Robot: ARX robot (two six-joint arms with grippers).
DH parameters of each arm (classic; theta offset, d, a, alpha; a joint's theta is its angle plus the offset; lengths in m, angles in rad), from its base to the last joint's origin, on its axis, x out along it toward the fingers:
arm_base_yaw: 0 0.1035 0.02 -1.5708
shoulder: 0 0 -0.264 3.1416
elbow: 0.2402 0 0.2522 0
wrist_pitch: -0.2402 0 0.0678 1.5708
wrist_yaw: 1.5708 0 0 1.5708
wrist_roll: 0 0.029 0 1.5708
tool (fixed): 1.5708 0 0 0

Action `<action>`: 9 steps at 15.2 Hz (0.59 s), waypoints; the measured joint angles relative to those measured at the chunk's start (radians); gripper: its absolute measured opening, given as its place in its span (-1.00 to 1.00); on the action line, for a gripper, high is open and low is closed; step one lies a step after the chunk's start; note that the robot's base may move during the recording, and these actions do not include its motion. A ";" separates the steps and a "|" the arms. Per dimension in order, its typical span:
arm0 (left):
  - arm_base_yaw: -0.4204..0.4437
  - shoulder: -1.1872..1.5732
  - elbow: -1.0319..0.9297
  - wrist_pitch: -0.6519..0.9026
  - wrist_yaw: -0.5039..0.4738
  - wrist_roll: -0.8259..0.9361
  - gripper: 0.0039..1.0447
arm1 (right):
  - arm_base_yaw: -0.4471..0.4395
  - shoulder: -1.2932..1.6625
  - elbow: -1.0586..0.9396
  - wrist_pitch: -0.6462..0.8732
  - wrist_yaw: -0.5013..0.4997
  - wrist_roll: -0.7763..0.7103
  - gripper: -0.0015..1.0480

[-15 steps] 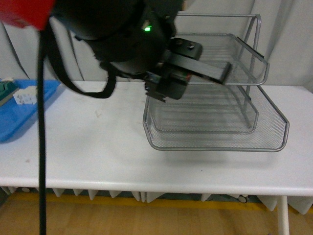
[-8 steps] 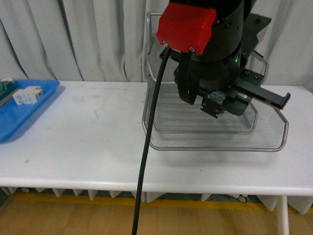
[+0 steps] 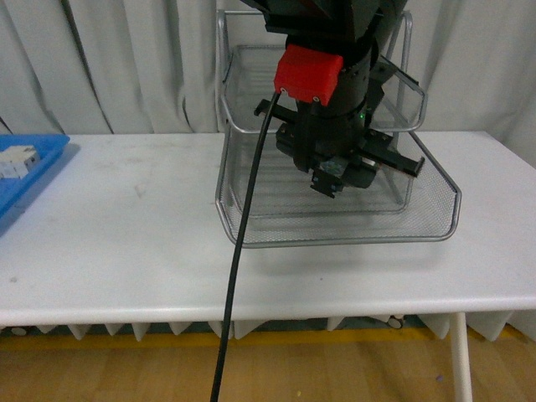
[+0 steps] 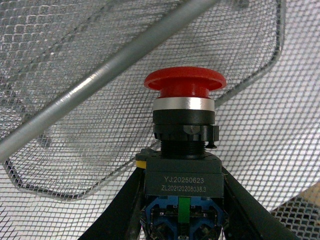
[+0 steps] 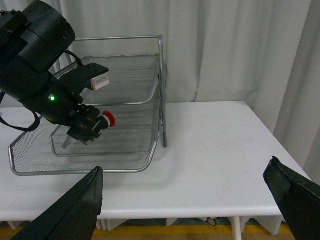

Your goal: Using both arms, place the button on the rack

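Left wrist view: left hand (image 4: 183, 212) gripped red mushroom-capped, dark-bodied push-button (image 4: 183, 87) over silver wire-mesh rack (image 4: 75, 107) | right hand (image 5: 185, 170) gaped empty | judged best: lower gently, upright, onto mesh, clear of its frame.

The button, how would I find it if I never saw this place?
Find the white table, then the silver wire rack on it. A black arm at the rack grips the button in its pincer. Only it has a round red mushroom cap on a dark body.

Left arm (image 3: 335, 117) reaches forward and down; left pincer (image 3: 342, 174) clamped on the button (image 4: 184, 87); right pincer (image 5: 185, 200), well apart, stands spread wide.
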 joint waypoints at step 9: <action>0.019 -0.139 -0.196 0.156 0.070 -0.129 0.88 | 0.000 0.000 0.000 0.000 -0.001 0.000 0.87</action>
